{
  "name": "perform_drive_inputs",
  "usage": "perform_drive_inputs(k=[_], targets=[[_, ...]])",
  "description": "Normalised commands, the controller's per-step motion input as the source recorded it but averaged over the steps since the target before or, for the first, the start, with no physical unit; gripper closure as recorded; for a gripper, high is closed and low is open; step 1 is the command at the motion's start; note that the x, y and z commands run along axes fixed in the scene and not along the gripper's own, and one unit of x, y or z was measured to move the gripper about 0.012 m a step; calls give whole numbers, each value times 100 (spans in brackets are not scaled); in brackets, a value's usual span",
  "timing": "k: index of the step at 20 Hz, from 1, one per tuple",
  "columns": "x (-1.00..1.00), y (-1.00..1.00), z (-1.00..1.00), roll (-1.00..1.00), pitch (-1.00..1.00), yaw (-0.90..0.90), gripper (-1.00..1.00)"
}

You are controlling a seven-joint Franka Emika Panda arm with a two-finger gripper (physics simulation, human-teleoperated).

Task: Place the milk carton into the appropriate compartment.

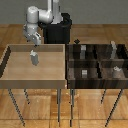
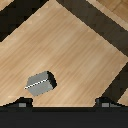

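No writing is legible on the milk carton (image 1: 34,58), a small grey box with a paler peaked top, upright on the smooth wood floor of the light tray (image 1: 10,70). The gripper (image 1: 35,42) hangs above it, jaws spread wide and empty. Only the exterior view shows the dark compartment tray (image 1: 98,62); the wrist view shows the carton (image 2: 40,83) from above.

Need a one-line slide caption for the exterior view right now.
Gripper hangs above the milk carton, which stands upright in the light wooden tray beside the dark compartment bin.
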Motion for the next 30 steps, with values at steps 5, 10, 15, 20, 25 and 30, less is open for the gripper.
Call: perform_drive_inputs(k=[5,10,15,20,25,30], targets=[[80,0,0,0,0,0,-100],[0,20,0,0,0,0,-100],[0,0,-40,0,0,0,-100],[0,0,-80,0,0,0,-100],[0,0,0,0,0,0,100],[0,0,20,0,0,0,100]])
